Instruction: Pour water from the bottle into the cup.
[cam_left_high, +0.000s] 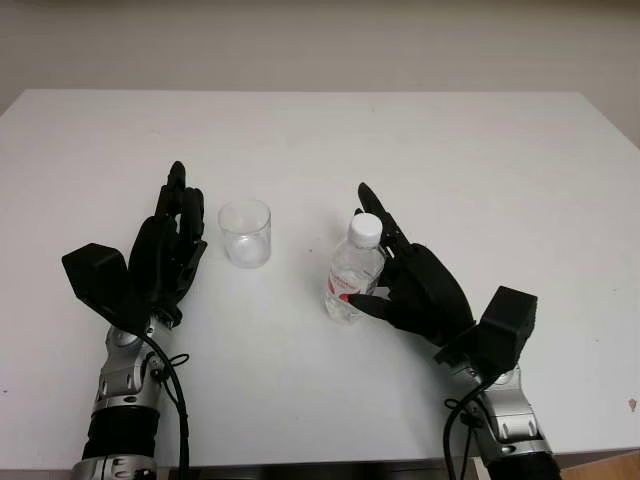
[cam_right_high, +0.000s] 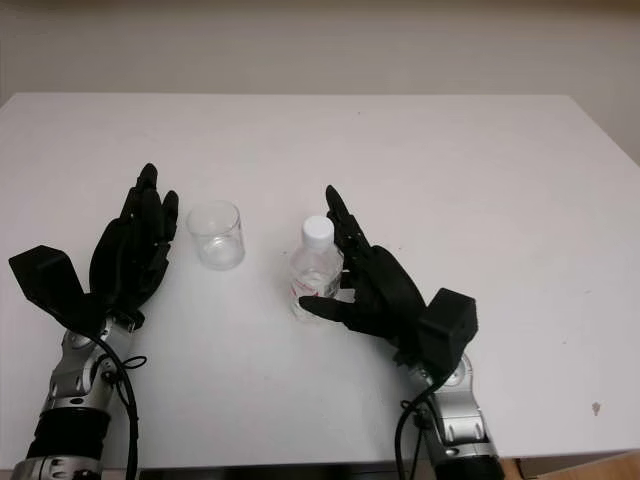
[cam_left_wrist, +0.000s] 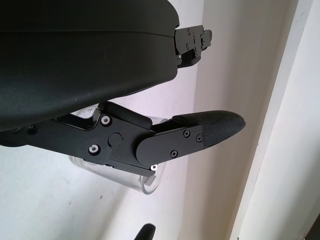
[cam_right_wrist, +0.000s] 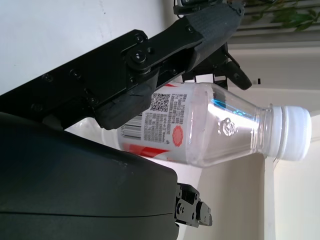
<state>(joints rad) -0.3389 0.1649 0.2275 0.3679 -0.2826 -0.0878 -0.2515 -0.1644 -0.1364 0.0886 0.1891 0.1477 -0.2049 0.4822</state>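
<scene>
A small clear water bottle (cam_left_high: 352, 275) with a white cap (cam_right_wrist: 292, 132) and a red-and-white label stands upright on the white table (cam_left_high: 470, 150), right of centre. My right hand (cam_left_high: 388, 258) is up against its right side. The fingers reach straight past the cap behind the bottle and the thumb points in front of its base, not curled around it. An empty clear cup (cam_left_high: 245, 232) stands a little to the bottle's left. My left hand (cam_left_high: 170, 240) is open just left of the cup (cam_left_wrist: 117, 175), palm toward it, a small gap between them.
The table's back edge meets a pale wall. A bare white surface stretches behind and to both sides of the hands. The front edge runs just below my forearms.
</scene>
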